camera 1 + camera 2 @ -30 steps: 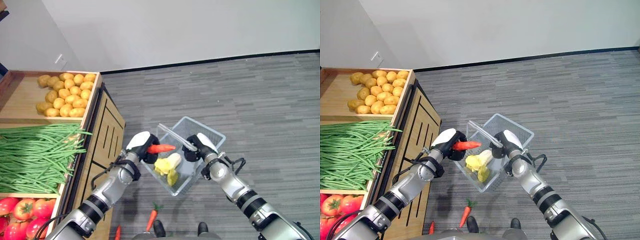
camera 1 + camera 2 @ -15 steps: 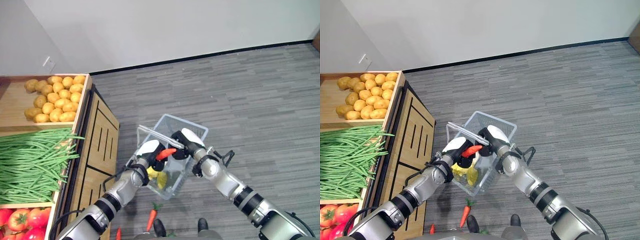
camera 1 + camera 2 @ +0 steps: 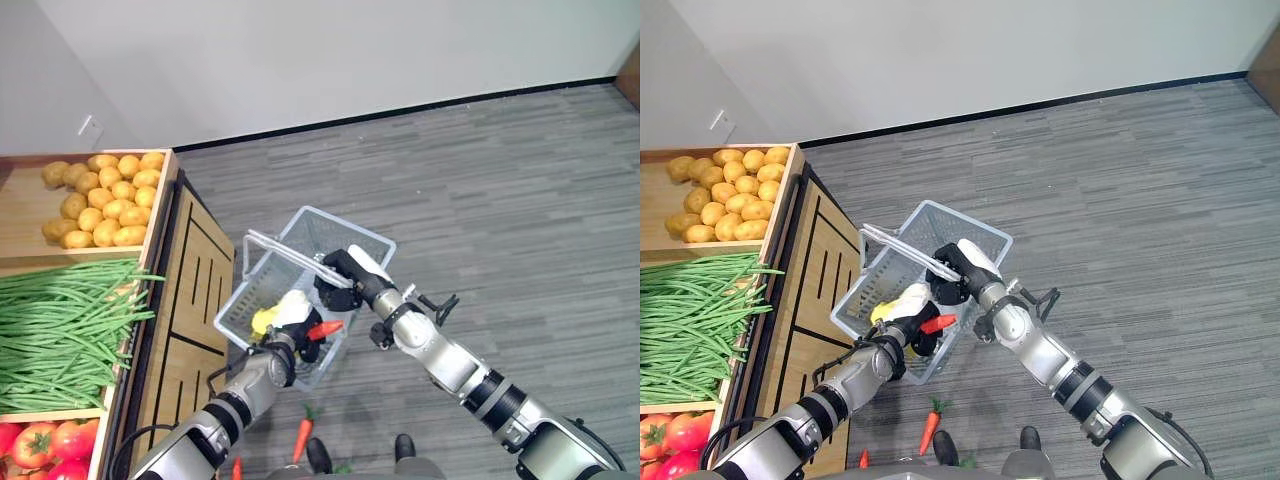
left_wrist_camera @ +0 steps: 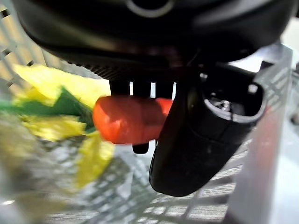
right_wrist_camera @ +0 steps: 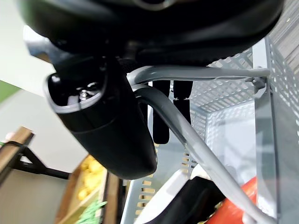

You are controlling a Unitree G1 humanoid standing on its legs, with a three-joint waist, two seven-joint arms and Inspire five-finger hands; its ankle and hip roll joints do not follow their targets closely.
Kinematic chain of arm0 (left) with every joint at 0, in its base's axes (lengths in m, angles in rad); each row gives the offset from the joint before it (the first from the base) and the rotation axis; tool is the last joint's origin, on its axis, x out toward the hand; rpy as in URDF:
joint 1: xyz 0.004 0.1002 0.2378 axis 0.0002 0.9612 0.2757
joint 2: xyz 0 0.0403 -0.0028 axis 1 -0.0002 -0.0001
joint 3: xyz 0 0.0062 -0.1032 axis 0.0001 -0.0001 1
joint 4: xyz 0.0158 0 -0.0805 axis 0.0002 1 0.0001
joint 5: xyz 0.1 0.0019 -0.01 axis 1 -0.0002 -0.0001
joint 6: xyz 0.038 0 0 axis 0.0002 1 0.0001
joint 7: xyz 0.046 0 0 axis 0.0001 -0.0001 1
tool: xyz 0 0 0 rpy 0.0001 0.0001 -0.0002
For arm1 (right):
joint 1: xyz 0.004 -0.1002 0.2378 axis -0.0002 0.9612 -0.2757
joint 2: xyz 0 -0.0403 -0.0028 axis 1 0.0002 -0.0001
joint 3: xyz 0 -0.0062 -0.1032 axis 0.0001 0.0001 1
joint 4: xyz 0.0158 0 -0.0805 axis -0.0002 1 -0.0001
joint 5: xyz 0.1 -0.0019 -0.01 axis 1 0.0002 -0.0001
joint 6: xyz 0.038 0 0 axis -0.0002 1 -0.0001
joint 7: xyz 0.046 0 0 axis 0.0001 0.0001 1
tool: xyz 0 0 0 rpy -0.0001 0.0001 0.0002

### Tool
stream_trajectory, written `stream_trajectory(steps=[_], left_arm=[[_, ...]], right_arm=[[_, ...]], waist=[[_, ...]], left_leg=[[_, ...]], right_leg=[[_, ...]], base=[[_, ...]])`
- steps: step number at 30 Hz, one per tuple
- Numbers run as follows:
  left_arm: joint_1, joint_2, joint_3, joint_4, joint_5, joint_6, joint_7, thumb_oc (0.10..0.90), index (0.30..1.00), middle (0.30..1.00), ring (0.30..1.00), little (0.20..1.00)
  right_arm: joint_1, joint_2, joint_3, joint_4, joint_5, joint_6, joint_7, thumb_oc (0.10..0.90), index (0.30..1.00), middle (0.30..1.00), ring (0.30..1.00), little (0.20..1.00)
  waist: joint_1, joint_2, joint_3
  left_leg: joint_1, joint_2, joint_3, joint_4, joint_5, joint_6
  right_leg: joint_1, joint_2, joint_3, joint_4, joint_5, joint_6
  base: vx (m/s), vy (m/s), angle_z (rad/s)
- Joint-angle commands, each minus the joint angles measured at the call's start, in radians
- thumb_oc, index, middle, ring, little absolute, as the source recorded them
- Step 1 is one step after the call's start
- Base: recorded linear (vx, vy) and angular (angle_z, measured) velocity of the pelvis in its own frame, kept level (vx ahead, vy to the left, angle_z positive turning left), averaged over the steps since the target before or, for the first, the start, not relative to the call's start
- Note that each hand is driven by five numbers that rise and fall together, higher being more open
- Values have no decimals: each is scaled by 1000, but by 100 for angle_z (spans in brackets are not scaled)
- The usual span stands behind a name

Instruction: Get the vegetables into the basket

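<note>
Lowered into the basket (image 3: 262, 283) now, left hand (image 3: 300, 318) clasps carrot (image 4: 126, 119); right hand (image 3: 958, 266) grips handle (image 5: 187, 130).

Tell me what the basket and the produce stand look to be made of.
The basket looks like grey perforated plastic or coated metal mesh: gridded walls, smooth pale handles; the look leaves it open. The produce stand looks like light wood, matte, with visible grain and dark slots in its side panel.
</note>
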Motion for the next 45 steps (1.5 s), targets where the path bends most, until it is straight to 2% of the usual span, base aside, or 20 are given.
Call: stream_trajectory(steps=[1,2,3,4,9,10,21,23,35,36,37,41,45], left_arm=[[-159,-39,-21,90,56,-18,39,400,300,300,300,300],[-166,-42,-25,123,64,-17,40,400,300,300,300,300],[-169,-44,-26,135,69,-17,39,524,473,473,473,473],[-172,-50,-27,160,81,-11,37,900,1000,1000,1000,1000],[-176,-63,-34,206,90,-15,23,900,1000,1000,1000,1000],[-162,-64,-27,205,69,-21,13,900,1000,1000,1000,1000],[-61,50,5,-64,-16,-74,-72,900,1000,1000,1000,1000],[-21,106,30,-167,-42,-89,-90,900,1000,1000,1000,1000],[149,347,167,-516,-198,-139,-229,900,1000,1000,1000,1000],[152,350,168,-522,-199,-137,-232,900,1000,1000,1000,1000],[188,378,200,-540,-233,-137,-244,900,1000,1000,1000,1000],[229,423,235,-550,-253,-132,-278,900,1000,1000,1000,1000],[260,407,262,-481,-266,-119,-263,900,1000,1000,1000,1000]], right_arm=[[-187,139,-24,-194,172,-222,21,400,300,300,300,300],[-185,134,-6,-210,205,-230,31,400,300,300,300,300],[-186,132,-3,-213,212,-227,33,400,300,300,300,300],[-186,125,-3,-220,217,-226,31,400,300,300,300,300],[-186,116,-18,-237,231,-224,34,400,300,300,300,300],[-176,101,-29,-226,196,-213,38,400,300,300,300,300],[24,3,-139,-129,59,-169,63,400,300,300,300,300],[87,-30,-196,-107,-5,-160,59,400,300,300,300,300],[311,-116,-518,134,-110,-127,10,400,300,300,300,300],[312,-115,-519,134,-110,-128,10,400,300,300,300,300],[354,-116,-583,185,-101,-131,-13,400,300,300,300,300],[412,-114,-665,284,-88,-132,-34,400,300,300,300,300],[435,-116,-708,387,-106,-124,-66,400,300,300,300,300]], waist=[[-8,-11,-32],[-12,-15,-29],[-12,-16,-29],[-14,-17,-27],[-18,-26,-33],[-14,-33,-41],[5,-40,-64],[10,-43,-69],[16,-57,-85],[16,-57,-86],[12,-59,-88],[4,-57,-88],[2,-59,-89]], left_leg=[[15,-23,4,100,-155,10],[15,-20,10,104,-155,10],[15,-20,11,104,-155,10],[16,-18,14,105,-155,9],[25,-12,17,108,-159,9],[38,-7,7,113,-163,6],[69,2,-19,98,-164,0],[74,4,-26,87,-158,-3],[80,0,-52,19,-122,-11],[81,0,-52,18,-121,-11],[84,1,-54,18,-123,-12],[92,4,-58,23,-129,-15],[92,4,-54,24,-127,-17]], right_leg=[[-93,6,9,57,9,-8],[-96,7,15,60,10,-10],[-96,7,16,60,10,-10],[-96,7,16,61,11,-10],[-93,9,19,72,5,-12],[-73,12,12,75,-4,-15],[-28,22,-12,56,-12,-18],[-21,24,-21,48,-11,-17],[-16,32,-45,21,2,-12],[-16,33,-45,20,3,-12],[-11,34,-49,20,1,-13],[-2,38,-50,18,-6,-14],[-2,41,-43,13,-4,-16]], base=[[-34,-24,-9],[-41,-27,-4],[-41,-19,-7],[-36,-8,-11],[-41,-17,-5],[-27,-51,1],[-8,-20,8],[-5,-11,10],[4,-6,6],[41,-12,6],[55,-8,4],[49,-11,3],[24,-11,-2]])
